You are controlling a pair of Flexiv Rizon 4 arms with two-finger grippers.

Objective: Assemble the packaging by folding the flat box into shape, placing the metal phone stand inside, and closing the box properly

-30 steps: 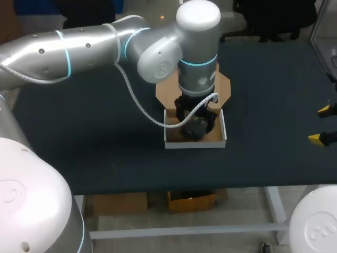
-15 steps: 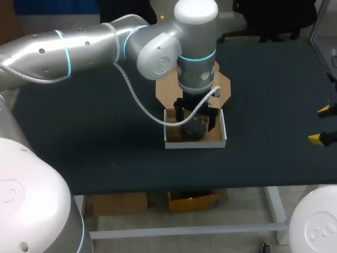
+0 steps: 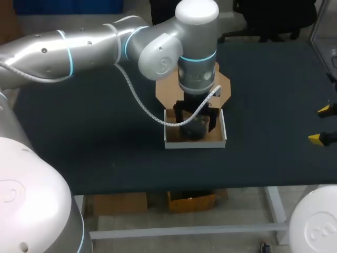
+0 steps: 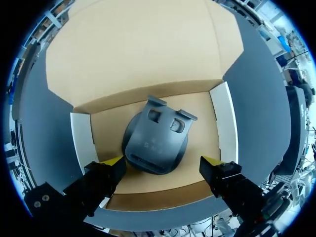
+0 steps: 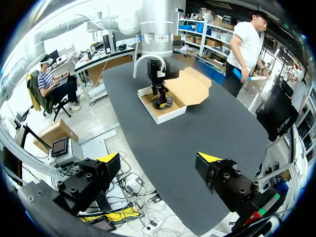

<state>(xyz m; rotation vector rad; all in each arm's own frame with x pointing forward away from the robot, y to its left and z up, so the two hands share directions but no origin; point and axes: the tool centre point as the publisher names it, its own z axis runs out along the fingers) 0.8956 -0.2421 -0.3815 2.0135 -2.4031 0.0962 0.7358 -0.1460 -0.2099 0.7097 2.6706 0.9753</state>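
Dark surface, centre frame: open box holds phone stand, lying flat. Left tool spread wide over it, gripping nothing. Right tool spread wide, empty, at right edge.

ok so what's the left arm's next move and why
Probably shift the left gripper slightly, staying low over the box: the phone stand lies on its floor, the open fingers are not gripping it, and the lid flap is still open behind.

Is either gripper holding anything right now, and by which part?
Nothing is held. The left gripper is open, fingers either side of the phone stand lying in the box; the right gripper is open and empty.
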